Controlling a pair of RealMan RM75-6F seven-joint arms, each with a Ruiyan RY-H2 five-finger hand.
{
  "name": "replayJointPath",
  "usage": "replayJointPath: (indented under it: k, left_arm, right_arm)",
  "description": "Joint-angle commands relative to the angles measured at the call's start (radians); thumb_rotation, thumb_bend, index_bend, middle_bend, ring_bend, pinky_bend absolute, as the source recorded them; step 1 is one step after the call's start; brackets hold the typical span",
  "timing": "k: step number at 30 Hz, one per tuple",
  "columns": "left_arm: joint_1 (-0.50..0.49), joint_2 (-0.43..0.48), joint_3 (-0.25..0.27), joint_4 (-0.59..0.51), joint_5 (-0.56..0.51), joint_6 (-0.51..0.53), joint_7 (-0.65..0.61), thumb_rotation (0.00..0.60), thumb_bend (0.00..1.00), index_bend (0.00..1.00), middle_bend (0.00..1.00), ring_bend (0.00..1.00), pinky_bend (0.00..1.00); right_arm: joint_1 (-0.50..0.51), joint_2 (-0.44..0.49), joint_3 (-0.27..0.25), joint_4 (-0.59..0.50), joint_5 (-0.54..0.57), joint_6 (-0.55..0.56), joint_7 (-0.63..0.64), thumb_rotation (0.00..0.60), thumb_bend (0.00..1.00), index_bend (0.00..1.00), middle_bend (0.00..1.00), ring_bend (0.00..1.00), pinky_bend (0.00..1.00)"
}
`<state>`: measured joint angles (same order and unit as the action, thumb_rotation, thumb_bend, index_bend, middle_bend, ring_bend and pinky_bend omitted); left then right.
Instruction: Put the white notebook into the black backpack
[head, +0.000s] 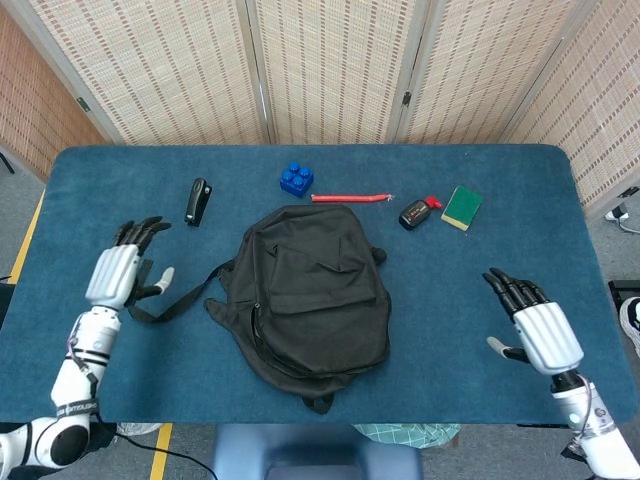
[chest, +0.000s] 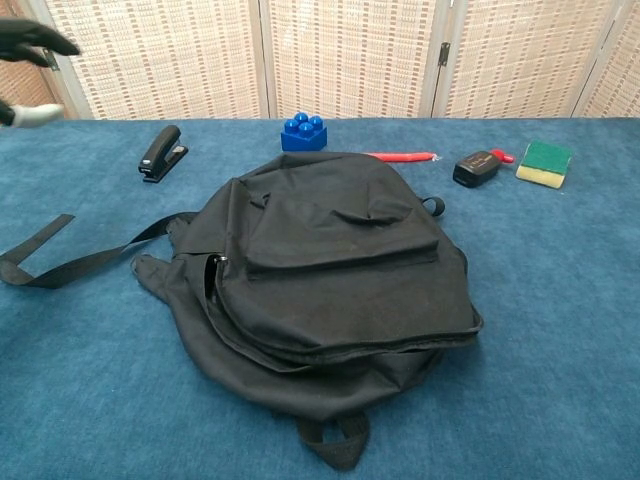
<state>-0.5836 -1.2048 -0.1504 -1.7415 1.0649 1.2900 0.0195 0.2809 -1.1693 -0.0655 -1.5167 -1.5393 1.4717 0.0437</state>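
The soft black fabric backpack (head: 312, 292) lies closed between the left hand (head: 122, 268) and right hand (head: 533, 326), both spread, empty, well apart from it.

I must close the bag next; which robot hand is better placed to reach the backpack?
Probably the left robot hand: it is open beside the strap of the black backpack. The right robot hand, also open, is farther away above bare table.
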Motion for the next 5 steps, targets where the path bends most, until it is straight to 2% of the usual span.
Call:
replayJointPath:
  k: [1, 5]
  left_arm:
    - [0.107, 0.009, 0.062, 0.009, 0.081, 0.111, 0.012, 0.600, 0.44, 0.21, 0.15, 0.15, 0.00]
    - [0.193, 0.006, 0.101, 0.019, 0.140, 0.197, -0.010, 0.600, 0.44, 0.21, 0.15, 0.15, 0.00]
  right_arm:
    - [-0.028, 0.035, 0.012, -0.027, 0.035, -0.014, 0.035, 0.600, 0.21, 0.00, 0.02, 0.09, 0.09]
    - [-0.070, 0.043, 0.021, -0.034, 0.045, 0.028, 0.047, 0.600, 0.21, 0.00, 0.02, 0.09, 0.07]
